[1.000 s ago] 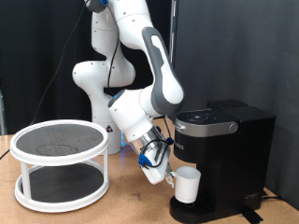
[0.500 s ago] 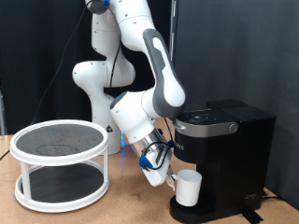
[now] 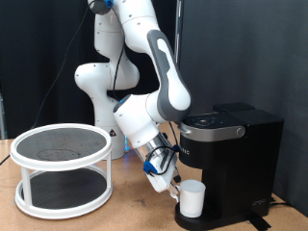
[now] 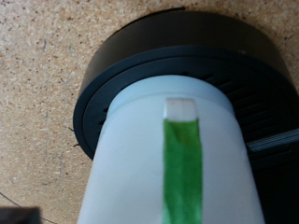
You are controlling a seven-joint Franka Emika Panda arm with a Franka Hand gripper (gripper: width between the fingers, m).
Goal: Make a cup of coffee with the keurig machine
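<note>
Gripper (image 3: 171, 184) open beside cup (image 3: 192, 198), holding nothing; cup upright, sitting on keurig machine (image 3: 231, 154) drip tray (image 4: 103, 84).

Exterior view: off-arm camera above table height, looking slightly down, mid-distance, facing the arm with the keurig machine (image 3: 231, 159) at its right. Wrist view: very close, looking steeply down at the cup (image 4: 173, 154) on the round drip tray (image 4: 98, 89). Both views share cup (image 3: 192, 198) and tray.

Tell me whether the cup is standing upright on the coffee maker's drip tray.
Upright. The cup stands with its open mouth facing up on the keurig machine's round drip tray, beside the gripper.
</note>
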